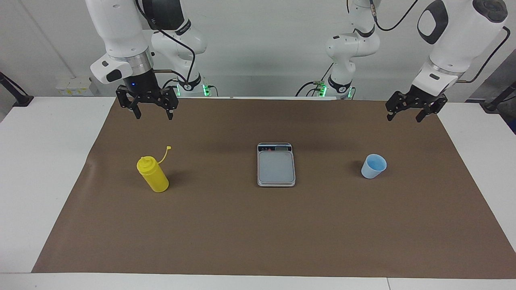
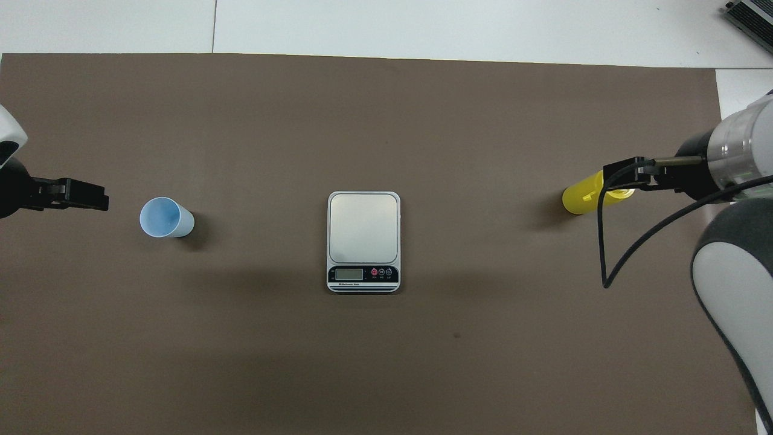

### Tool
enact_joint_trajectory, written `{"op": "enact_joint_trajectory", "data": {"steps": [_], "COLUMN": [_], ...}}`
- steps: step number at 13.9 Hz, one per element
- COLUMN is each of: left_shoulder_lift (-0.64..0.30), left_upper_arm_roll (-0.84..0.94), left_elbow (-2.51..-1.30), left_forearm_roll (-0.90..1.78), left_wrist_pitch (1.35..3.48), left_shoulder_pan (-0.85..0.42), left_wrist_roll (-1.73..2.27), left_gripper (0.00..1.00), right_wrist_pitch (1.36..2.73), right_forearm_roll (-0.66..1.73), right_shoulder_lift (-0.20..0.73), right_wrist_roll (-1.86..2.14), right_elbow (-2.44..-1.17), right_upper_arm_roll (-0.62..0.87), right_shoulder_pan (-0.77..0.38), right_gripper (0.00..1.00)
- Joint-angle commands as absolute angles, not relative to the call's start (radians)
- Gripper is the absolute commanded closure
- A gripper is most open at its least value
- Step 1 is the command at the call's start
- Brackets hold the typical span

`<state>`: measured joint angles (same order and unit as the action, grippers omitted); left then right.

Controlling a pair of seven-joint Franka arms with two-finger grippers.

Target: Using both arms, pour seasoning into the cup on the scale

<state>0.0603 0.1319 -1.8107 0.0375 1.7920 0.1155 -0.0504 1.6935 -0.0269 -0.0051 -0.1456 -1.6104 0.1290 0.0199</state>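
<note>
The yellow seasoning bottle [image 1: 153,175] stands upright on the brown mat toward the right arm's end, its tethered cap [image 1: 168,148] hanging off to one side. The light blue cup [image 1: 373,166] stands upright and empty on the mat toward the left arm's end. The scale [image 1: 276,165] lies between them with a bare plate, its display strip toward the robots. My right gripper [image 1: 154,117] hangs open and empty above the mat and partly covers the bottle [image 2: 583,196] in the overhead view. My left gripper [image 1: 404,119] hangs open and empty over the mat's edge, apart from the cup [image 2: 166,217].
The brown mat [image 1: 258,233] covers most of the white table [image 1: 40,169]. A grey device [image 2: 752,15] lies at the table's corner farthest from the robots, at the right arm's end. Black cable loops [image 2: 604,254] hang by the right wrist.
</note>
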Motion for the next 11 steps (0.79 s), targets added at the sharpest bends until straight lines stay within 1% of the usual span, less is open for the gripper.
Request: {"op": "enact_joint_trajectory", "data": {"steps": [1,4,8,11], "left_shoulder_lift": [0.087,0.035,-0.006,-0.011], "left_upper_arm_roll": [0.138,0.138,0.138,0.138], "left_elbow": [-1.937,-1.971,-2.046,-2.123], "left_forearm_roll": [0.038,0.038,0.038,0.038], "left_wrist_pitch": [1.917,1.996,2.108,2.198], "left_shoulder_pan": [0.135,0.137,0.137,0.137], "left_wrist_roll": [-0.043,-0.04,0.017,0.04], "left_gripper": [0.0,0.0,0.0,0.0], "right_wrist_pitch": [1.697,1.697,1.687,1.687], "right_forearm_roll": [-0.009,-0.009,-0.009,-0.009], "right_shoulder_lift": [-0.014,-0.014,-0.014,-0.014], "right_wrist_roll": [-0.12,-0.12,-0.12,-0.12], "right_elbow": [-1.62,-1.62,-1.62,-1.62], "right_upper_arm_roll": [0.129,0.129,0.13,0.129], "right_shoulder_pan": [0.031,0.031,0.031,0.031], "right_gripper": [0.0,0.0,0.0,0.0]}}
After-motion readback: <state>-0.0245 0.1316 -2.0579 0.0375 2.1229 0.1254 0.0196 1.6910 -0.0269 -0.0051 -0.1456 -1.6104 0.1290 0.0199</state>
